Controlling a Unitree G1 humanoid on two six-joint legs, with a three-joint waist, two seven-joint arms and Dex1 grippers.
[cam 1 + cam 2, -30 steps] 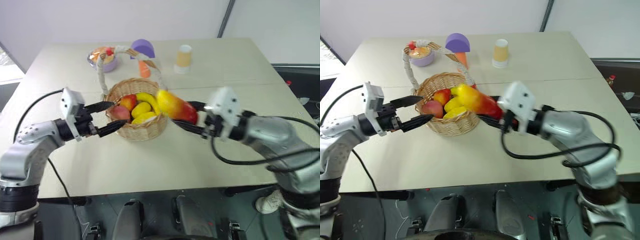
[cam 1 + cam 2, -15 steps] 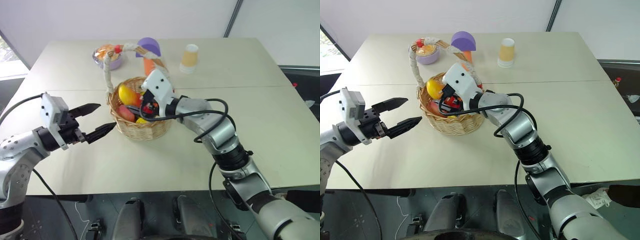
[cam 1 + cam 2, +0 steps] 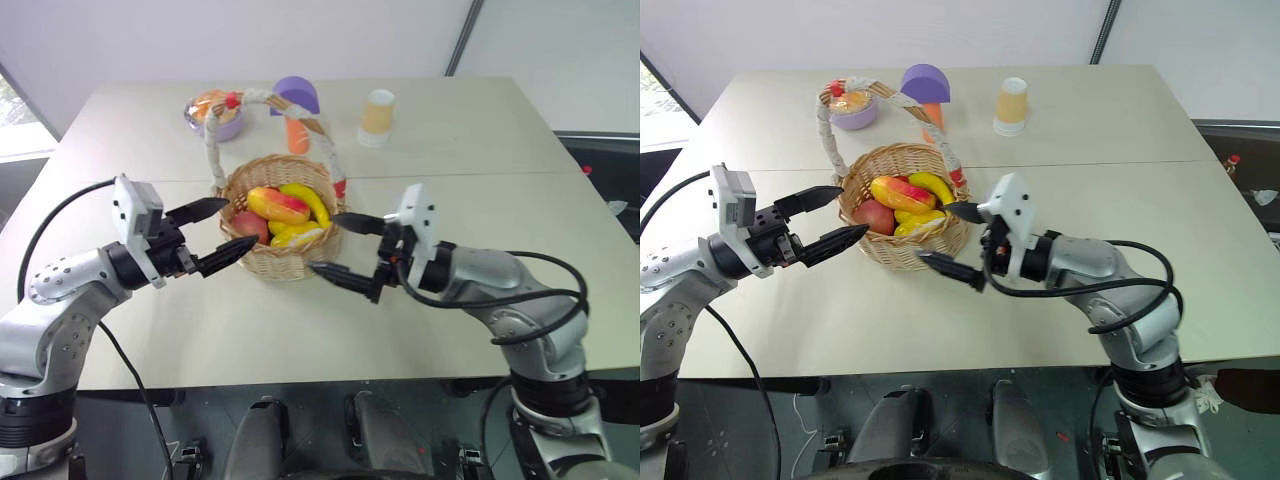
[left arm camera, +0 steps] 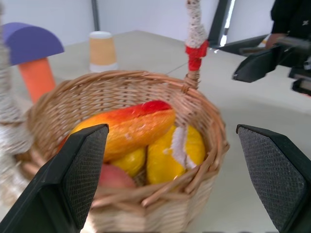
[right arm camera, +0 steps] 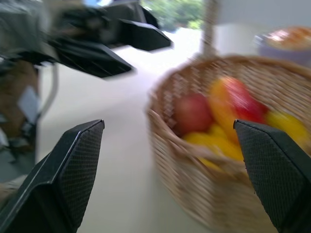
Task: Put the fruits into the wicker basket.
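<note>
The wicker basket (image 3: 285,262) stands mid-table, its white-wrapped handle (image 3: 262,96) arching over it. Inside lie the fruits: a red-and-yellow mango (image 3: 278,205) on top, a banana (image 3: 307,201), a pink round one (image 3: 247,226) and a yellow lemon (image 3: 297,236). My left gripper (image 3: 242,221) is open at the basket's left wall, holding nothing. Just off the basket's right side my right gripper (image 3: 324,241) is also open and empty. In the left wrist view the mango (image 4: 121,128) rests across the other fruits.
Behind the basket stand a purple bowl with orange contents (image 3: 212,112), an orange stem with a purple dome cap (image 3: 293,108) and a yellow paper cup (image 3: 377,116). The table's front edge runs below both arms.
My right gripper carried the mango over the basket, let it go inside, and drew back to the right with its fingers open. The left gripper stayed open by the basket.
</note>
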